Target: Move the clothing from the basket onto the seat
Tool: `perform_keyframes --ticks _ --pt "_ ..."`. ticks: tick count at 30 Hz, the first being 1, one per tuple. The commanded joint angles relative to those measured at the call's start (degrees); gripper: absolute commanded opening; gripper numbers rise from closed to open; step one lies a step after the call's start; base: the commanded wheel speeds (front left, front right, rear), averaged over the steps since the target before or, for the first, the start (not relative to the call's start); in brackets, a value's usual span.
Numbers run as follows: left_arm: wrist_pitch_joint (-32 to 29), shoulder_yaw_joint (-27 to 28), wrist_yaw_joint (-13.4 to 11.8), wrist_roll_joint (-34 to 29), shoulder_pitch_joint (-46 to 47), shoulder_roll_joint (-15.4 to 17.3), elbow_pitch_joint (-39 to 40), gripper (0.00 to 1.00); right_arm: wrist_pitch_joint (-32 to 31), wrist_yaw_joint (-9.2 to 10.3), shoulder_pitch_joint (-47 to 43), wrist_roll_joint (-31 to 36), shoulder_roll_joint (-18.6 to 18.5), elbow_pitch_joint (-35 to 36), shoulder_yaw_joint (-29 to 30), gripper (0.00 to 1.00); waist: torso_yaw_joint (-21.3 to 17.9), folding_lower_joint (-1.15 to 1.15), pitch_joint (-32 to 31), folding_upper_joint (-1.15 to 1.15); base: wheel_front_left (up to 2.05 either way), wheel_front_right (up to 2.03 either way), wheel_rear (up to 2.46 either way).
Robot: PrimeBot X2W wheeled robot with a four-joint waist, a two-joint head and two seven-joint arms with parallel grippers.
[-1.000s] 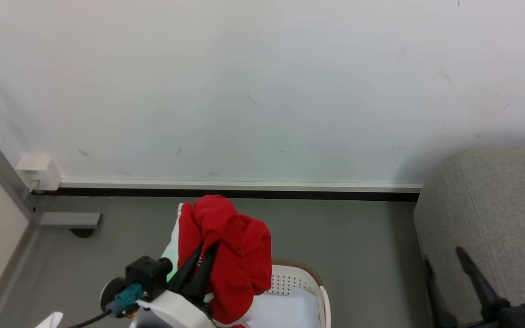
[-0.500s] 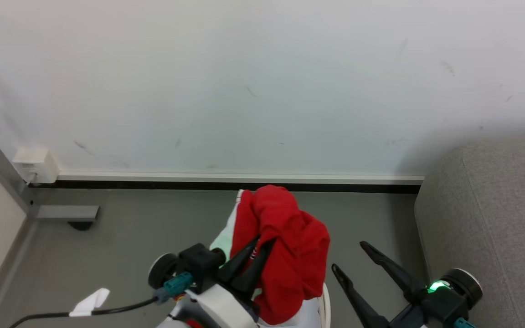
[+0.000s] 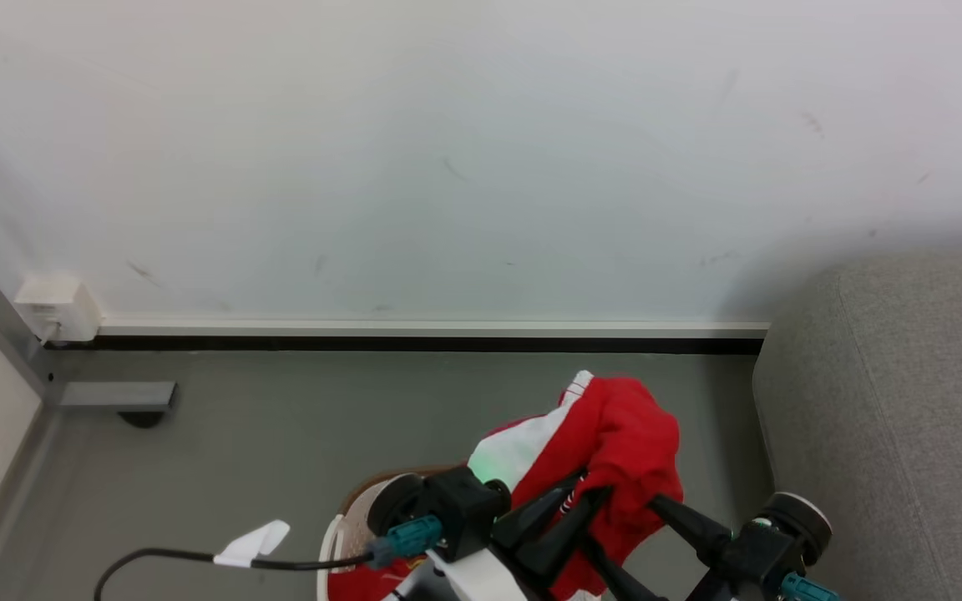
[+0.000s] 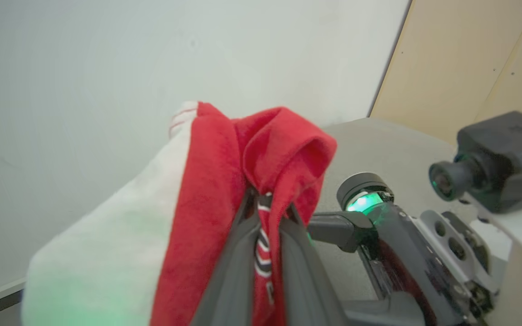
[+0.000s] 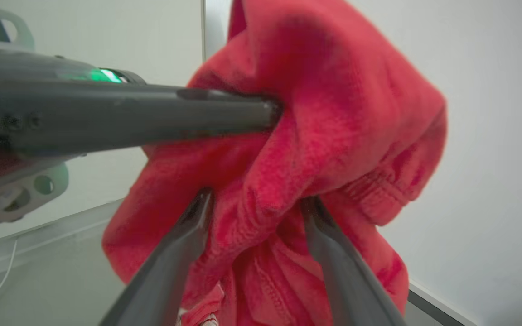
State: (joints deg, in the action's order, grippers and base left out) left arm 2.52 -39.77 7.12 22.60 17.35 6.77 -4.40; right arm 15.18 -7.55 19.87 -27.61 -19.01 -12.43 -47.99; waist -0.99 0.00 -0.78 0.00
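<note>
Part of the oval cream-white plastic basket with a brown rim is seen on the grey floor. Just right of it, the left tool is clamped on a soft bright red garment with white trim, held in the air above the floor. The right tool is spread wide, its fingers set either side of a hanging fold. The large light grey fabric sofa stands at the right, apart from the garment.

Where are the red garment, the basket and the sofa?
red garment (image 3: 627, 430), head view, bunched red upper fold.
basket (image 3: 364, 491), head view, brown rim.
sofa (image 3: 907, 401), head view, grey upholstered surface.
</note>
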Motion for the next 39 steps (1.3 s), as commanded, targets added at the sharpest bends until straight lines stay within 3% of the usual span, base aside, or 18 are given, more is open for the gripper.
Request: perform_keyframes --ticks 1,2,3,4,10,11,12,14,24,39 --pt "-0.25 -0.58 0.31 1.3 0.46 0.5 0.49 0.0 -0.04 0.12 1.04 -1.62 -0.58 -0.59 -1.21 1.0 -0.01 0.0 -0.28 0.0 0.0 0.0 0.0" --pt "-0.28 -0.84 0.34 2.07 0.52 0.66 0.55 0.0 -0.04 0.12 1.49 -2.68 -0.58 -0.55 -1.79 0.41 0.0 0.0 -0.35 0.0 0.0 0.0 0.0" --pt "-0.37 -1.08 0.36 2.35 0.62 0.81 0.57 0.0 -0.04 0.12 1.69 -3.47 -0.67 -0.4 -2.41 0.11 0.02 0.0 -0.42 0.0 0.0 0.0 0.0" --pt "-0.46 -1.35 0.34 2.53 0.67 0.97 0.51 0.0 -0.04 0.12 1.74 -4.35 -0.85 -0.22 -2.7 0.0 0.03 0.0 -0.49 0.0 0.0 0.0 0.0" --pt "-0.24 -1.89 0.3 3.67 0.92 1.83 -0.46 0.0 -0.03 0.12 2.63 -6.68 -1.78 0.57 -2.11 0.0 0.05 0.0 -0.57 0.0 0.0 0.0 0.0" --pt "0.06 -1.73 0.02 3.61 0.89 1.88 -0.62 0.33 -0.03 0.12 2.52 -6.83 -1.89 0.69 -1.87 0.0 0.03 0.0 -0.54 0.0 0.0 0.0 0.0" --pt "0.31 -1.59 -0.23 3.31 0.91 2.02 -0.87 0.51 -0.02 0.12 2.36 -6.79 -1.93 0.86 -1.42 0.0 -0.04 0.0 -0.5 0.0 0.0 0.0 0.0" --pt "0.71 -1.51 -0.66 2.47 0.95 2.36 -1.51 1.0 -0.02 0.12 1.78 -6.82 -2.14 1.12 -0.57 0.0 -0.28 0.0 -0.41 0.0 0.0 0.0 0.0" --pt "3.49 -0.95 -2.5 1.24 0.64 2.4 -4.76 1.0 -0.02 0.12 -0.52 -5.89 -2.46 2.03 5.36 0.0 -3.85 0.0 0.37 0.0 0.0 0.0 0.0" --pt "6.8 -2.4 -2.48 1.23 2.23 0.8 -8.94 1.0 -0.04 0.12 -2.59 -3.62 -3.75 4.24 12.83 0.0 -16.33 0.0 3.72 0.0 0.0 0.0 0.0"
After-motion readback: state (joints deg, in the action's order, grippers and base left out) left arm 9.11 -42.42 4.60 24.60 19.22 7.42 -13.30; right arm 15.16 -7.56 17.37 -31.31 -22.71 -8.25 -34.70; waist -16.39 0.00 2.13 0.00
